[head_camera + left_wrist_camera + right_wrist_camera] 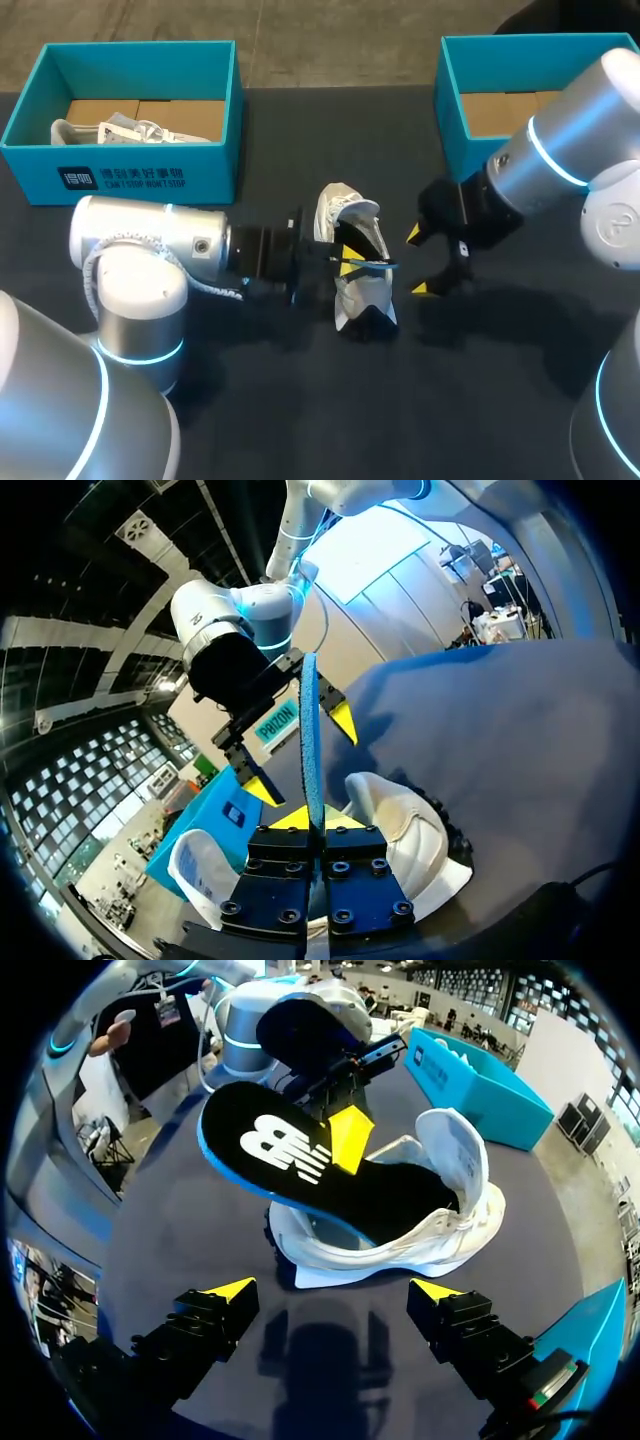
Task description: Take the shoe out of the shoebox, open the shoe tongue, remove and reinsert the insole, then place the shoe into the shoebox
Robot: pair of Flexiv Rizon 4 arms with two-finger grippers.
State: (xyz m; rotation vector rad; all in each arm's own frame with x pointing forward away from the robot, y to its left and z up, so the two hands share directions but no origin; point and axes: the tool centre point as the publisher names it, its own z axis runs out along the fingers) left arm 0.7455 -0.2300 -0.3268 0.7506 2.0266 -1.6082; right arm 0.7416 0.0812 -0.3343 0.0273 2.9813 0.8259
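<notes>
One insole (300, 1160), L pincer (316, 820) (clamped) — shoe (440, 1235) below

Your right gripper (335, 1295) hangs spread wide. At twelve o'clock from it the white shoe (440, 1235) rests on the dark table (170, 1250); the black insole (290, 1155) slants out of it toward eleven, pinched by the left gripper (347, 1132). A teal shoebox (480, 1085) sits at one o'clock.

— What's the furniture here?
— One table (480, 400), its top covered edge to edge in a dark, matte, near-black cloth that lies smooth and flat.
— And the light?
— Soft and even. Only blurred, faint shadows lie on the cloth, with no hard glare.
</notes>
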